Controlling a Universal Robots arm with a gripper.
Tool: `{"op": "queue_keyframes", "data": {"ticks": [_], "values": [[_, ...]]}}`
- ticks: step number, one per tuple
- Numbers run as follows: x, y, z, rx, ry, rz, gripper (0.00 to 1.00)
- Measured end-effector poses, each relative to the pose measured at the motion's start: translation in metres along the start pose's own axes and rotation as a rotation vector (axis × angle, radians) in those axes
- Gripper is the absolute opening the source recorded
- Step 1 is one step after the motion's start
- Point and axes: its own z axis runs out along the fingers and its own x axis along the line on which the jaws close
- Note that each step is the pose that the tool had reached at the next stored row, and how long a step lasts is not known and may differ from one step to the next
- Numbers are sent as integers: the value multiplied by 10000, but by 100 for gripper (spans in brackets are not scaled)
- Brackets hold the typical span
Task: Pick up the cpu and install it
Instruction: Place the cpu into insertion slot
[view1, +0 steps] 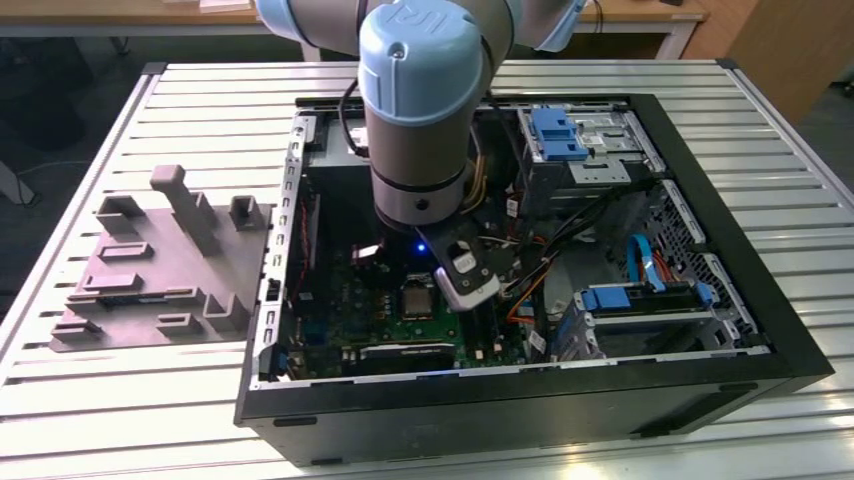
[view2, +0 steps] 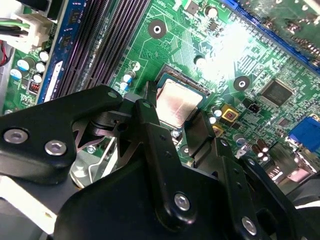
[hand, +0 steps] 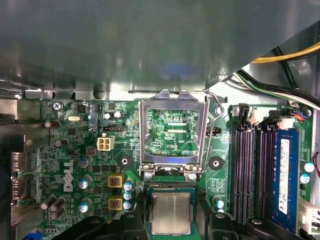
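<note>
Table (view1: 134, 400) of white slats, open computer case (view1: 787, 350), claw (view2: 175, 107) gripping cpu (hand: 171, 214).

The table (view1: 200, 85) under me is pale metal, ribbed with long slats running across it. Two things lie directly on it. The black computer case (view1: 534, 410) lies flat with its side open. The grey plastic fixture (view1: 134, 290) with upright blocks sits just beside the case, on the exterior view's left of it
</note>
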Motion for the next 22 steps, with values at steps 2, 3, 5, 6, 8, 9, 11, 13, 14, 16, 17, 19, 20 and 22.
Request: {"op": "queue_keyframes", "data": {"ticks": [2, 3, 5, 6, 8, 9, 11, 13, 14, 16, 17, 19, 20, 22], "values": [[3, 0, 8, 0, 0, -1, 47], [7, 0, 13, 1, 0, 0, 47], [12, 0, 22, 0, -1, -1, 47], [14, 0, 26, 2, 0, -2, 47], [16, -1, 36, 10, 4, -1, 47], [16, -1, 41, 11, 5, -1, 47], [16, -1, 52, 8, 5, -1, 47], [16, 0, 56, 3, 1, 0, 47], [16, 0, 56, 1, 1, 0, 47], [16, 0, 56, 2, 1, 0, 47], [16, 0, 56, 2, 1, -1, 47], [16, 0, 57, 2, 1, 0, 47], [16, 0, 57, 1, 0, 0, 47], [16, 0, 57, 1, 0, 0, 47]]}}
